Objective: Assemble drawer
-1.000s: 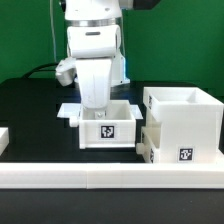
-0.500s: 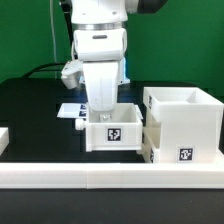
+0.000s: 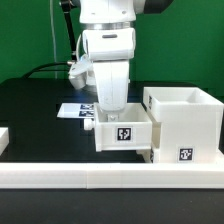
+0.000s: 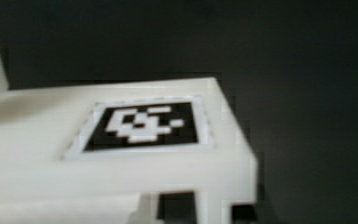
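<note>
1. The arm [image 3: 108, 45] is travelling toward the exterior view's right, carrying the tagged tray [image 3: 123, 133] with it.
2. The tray is closing on the casing [image 3: 184, 122], now just beside it.
3. The marker board [image 3: 76, 110] is becoming uncovered behind.

A lab: green backdrop [image 3: 30, 40], tagged marker board [image 3: 74, 109].

Arm upright, wrist pointing straight down at frame centre.

From my station I see the white arm [image 3: 108, 40] coming in from the top centre of the exterior view, its links stacked nearly vertical. The end effector [image 3: 112, 110] hangs just below, at the middle of the frame. Its jaws are nearly closed, gripping the tray. The wrist view shows none of the arm.
</note>
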